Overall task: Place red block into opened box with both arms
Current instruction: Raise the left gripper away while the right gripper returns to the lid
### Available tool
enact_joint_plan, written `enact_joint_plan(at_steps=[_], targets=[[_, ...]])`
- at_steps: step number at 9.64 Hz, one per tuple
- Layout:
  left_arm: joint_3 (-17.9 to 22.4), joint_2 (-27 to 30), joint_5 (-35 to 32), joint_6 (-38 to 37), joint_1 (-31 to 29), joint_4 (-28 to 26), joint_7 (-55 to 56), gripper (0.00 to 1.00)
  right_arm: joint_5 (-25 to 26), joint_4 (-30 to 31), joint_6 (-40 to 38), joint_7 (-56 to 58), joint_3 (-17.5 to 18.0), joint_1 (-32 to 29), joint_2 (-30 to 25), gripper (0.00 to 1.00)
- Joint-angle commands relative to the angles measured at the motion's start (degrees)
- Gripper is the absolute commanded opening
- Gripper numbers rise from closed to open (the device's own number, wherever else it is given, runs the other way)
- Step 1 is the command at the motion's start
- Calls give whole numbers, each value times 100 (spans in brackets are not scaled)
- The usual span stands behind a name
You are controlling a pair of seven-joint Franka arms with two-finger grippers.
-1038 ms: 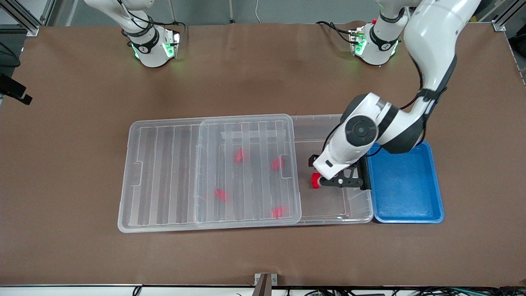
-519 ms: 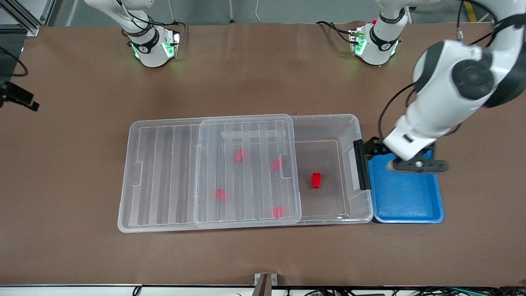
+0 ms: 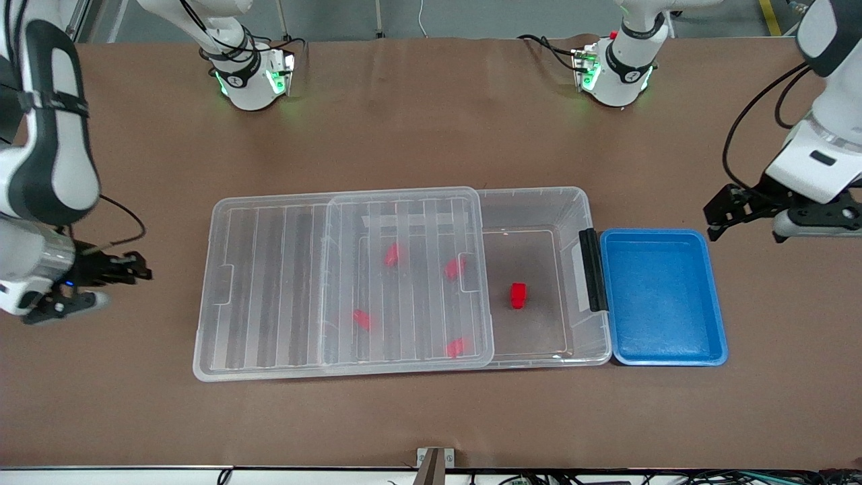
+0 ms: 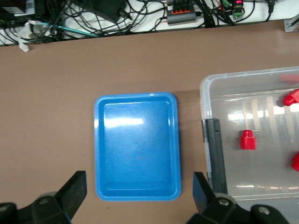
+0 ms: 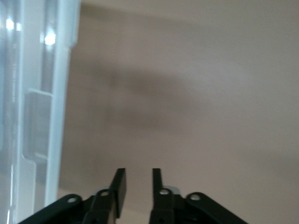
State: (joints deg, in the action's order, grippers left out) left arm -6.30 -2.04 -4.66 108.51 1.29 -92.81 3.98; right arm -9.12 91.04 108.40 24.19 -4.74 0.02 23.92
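block [image 3: 518, 295] in box [image 3: 535, 202] – uncovered end | lid [image 3: 269, 283] edge at 3 o'clock from right claw [image 3: 101, 286], fingers nearly together, empty | left claw [image 3: 781, 219] apart, empty – over worktop [image 3: 431, 121], still moving up and away

- I see the desk [image 3: 417, 114] covered edge to edge in a plain brown mat.
- Grey floor [image 3: 471, 17] shows along the top of the front view.
- Aluminium frame posts [image 3: 40, 30] stand at the desk's corners.
- Tangled cables [image 4: 93, 18] and a power strip [image 4: 184, 14] run along one desk edge.
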Motion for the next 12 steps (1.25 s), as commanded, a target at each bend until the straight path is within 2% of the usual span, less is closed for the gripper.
enact_joint_plan(at_steps=[1,4,5,7,10,12], targets=[[295,133,219,-49,38,-263,-195,100,-204,-8,267,94,8,418,130,1],[331,396,272,-802,21,-272,-170,100,-204,169,524,85,8,577,131,1],[462,397,595,-1048,29,-246,-143,100,-204,212,524,51,8,647,131,1],[489,353,712,-1366,64,-202,-81,100,-222,283,533,-20,8,814,139,1],[349,300,633,-1367,91,-167,51,100,-231,266,524,-573,17,1096,148,1],[349,318,633,-1367,82,-176,42,100,-467,257,524,-923,192,1149,157,1]])
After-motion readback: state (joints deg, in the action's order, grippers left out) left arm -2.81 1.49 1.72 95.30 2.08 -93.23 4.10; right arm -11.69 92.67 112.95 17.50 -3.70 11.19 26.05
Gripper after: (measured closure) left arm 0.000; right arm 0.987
